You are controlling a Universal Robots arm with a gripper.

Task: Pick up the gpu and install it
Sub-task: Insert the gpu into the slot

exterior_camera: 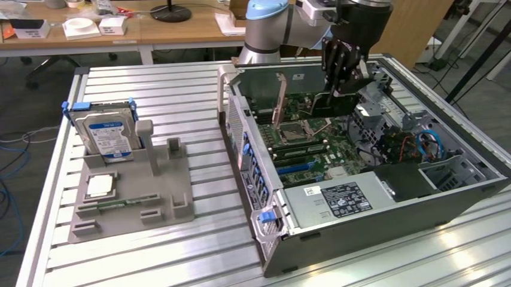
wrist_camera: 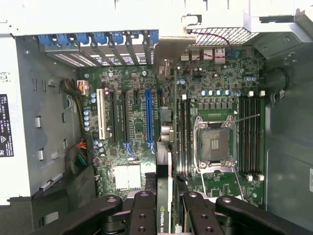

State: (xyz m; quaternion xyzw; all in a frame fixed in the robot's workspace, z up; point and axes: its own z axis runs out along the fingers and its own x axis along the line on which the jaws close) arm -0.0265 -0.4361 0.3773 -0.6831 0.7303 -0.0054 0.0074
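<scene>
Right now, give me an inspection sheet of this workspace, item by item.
Surface: slatted metal table, grey fixture tray on it beside the open computer case.
Job's things: gpu held edge-on above the motherboard, not yet seated in a slot.
Clutter: hard drive upright in the tray; processor chip lying flat in it.
Gripper: gripper inside the case, shut on the gpu.
Cables: coloured wire bundle inside the case; blue cables near the drive bay.
Surroundings: wooden desks with boxes behind; floor cables at the exterior view's left.
</scene>
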